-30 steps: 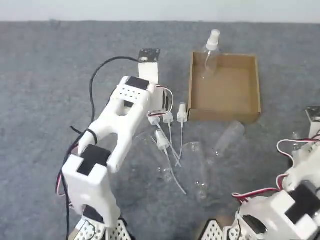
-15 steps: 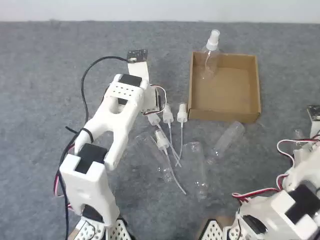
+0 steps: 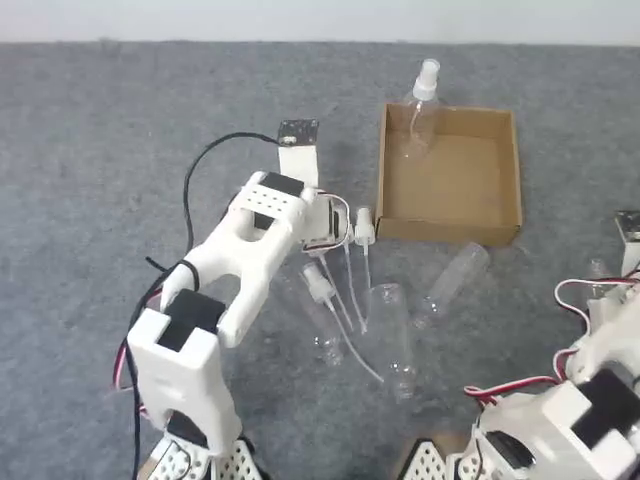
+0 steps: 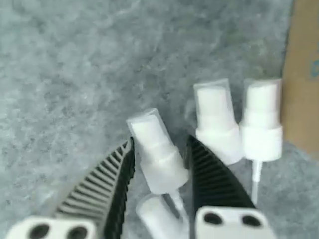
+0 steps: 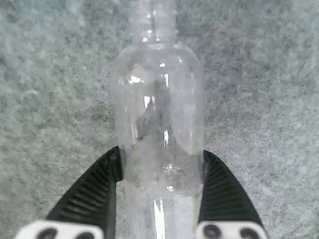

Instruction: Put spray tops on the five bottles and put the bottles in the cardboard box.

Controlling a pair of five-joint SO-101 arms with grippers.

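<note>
My left gripper (image 4: 160, 143) is down among the white spray tops, its jaws part open on either side of one spray top (image 4: 158, 158) on the grey carpet. Two more spray tops (image 4: 215, 124) lie just past it, by the cardboard box (image 3: 450, 225). In the high view this gripper (image 3: 335, 232) sits left of the box. My right gripper (image 5: 159, 157) is shut on a clear capless bottle (image 5: 158, 114), held at the table's right edge (image 3: 597, 270). One bottle with a spray top (image 3: 420, 105) leans at the box's far wall.
Clear bottles lie on the carpet in front of the box: one in the middle (image 3: 392, 335), one angled toward the box (image 3: 455, 272), one beside the left arm (image 3: 312, 315). A loose spray top (image 3: 320, 284) with its tube rests between them. The carpet's left side is bare.
The left arm swung left, then came back right and down onto the spray tops. The loose tops near it shifted slightly. The right arm kept still with its bottle.
</note>
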